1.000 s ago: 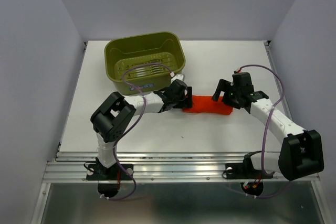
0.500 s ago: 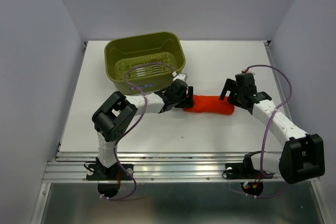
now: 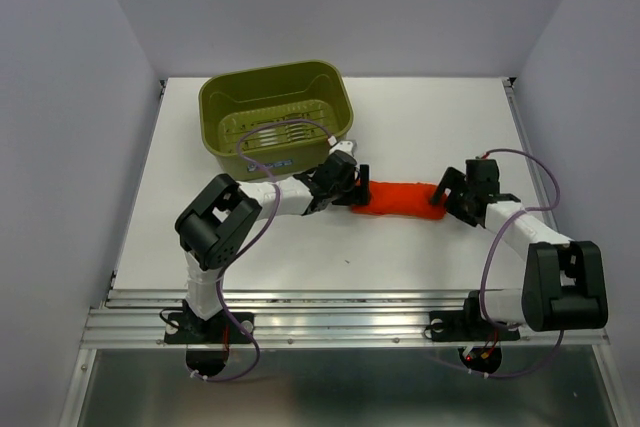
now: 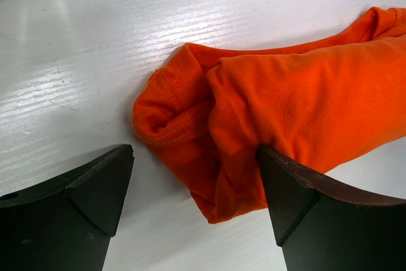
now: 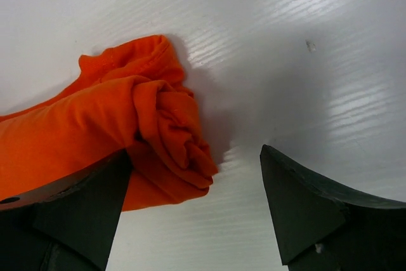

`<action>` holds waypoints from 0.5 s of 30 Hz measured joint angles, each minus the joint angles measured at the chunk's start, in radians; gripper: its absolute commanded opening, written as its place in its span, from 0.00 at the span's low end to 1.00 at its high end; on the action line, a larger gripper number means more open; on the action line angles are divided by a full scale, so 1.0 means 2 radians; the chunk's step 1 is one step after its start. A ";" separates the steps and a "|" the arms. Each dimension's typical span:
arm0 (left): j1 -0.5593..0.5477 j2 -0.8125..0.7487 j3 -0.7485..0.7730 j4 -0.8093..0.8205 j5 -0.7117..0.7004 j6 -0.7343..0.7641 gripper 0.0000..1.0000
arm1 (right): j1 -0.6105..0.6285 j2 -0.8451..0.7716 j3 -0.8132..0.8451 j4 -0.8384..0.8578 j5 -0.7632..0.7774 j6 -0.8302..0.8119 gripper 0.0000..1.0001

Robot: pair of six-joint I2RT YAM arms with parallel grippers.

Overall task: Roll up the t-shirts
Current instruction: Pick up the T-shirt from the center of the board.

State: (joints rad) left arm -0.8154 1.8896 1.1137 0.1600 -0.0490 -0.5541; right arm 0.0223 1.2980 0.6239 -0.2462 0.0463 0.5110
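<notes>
Orange-red t-shirt [image 3: 400,198], rolled into a long, loose bundle, lies across the middle of the white bench [image 3: 420,117], its length running left to right between the two arms. At its left end the left tool [image 4: 193,157] sits low over the bench with its fingers spread wide, not clamped on anything. A folded hem with visible stitching pokes out between them. In the wrist view one finger overlaps the edge of the cloth, while the other stands clear of it over bare bench. At the opposite end the right tool [image 5: 195,157] is likewise spread apart. The tightly curled end of the roll lies in the gap, pressed up beside one finger, and the other finger is well clear over bare bench. Neither tool grips the cloth. An olive-green slotted plastic basket [image 3: 272,75] stands at the far left of the bench, beyond the left arm and apart from the shirt.
</notes>
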 measured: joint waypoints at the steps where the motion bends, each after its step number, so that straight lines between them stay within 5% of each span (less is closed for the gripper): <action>1: 0.001 0.000 0.000 0.000 0.001 0.000 0.91 | -0.001 0.003 -0.005 0.012 -0.005 0.001 0.83; 7: 0.007 0.000 0.000 0.007 0.011 -0.005 0.87 | -0.001 0.019 -0.023 0.075 -0.041 0.010 0.65; 15: 0.010 0.032 0.026 0.035 0.052 -0.006 0.83 | -0.001 0.028 -0.031 0.113 -0.068 0.013 0.63</action>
State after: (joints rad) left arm -0.7956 1.9537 1.1648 0.2291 0.0551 -0.5671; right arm 0.0208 1.3544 0.5621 -0.0208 -0.0887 0.5362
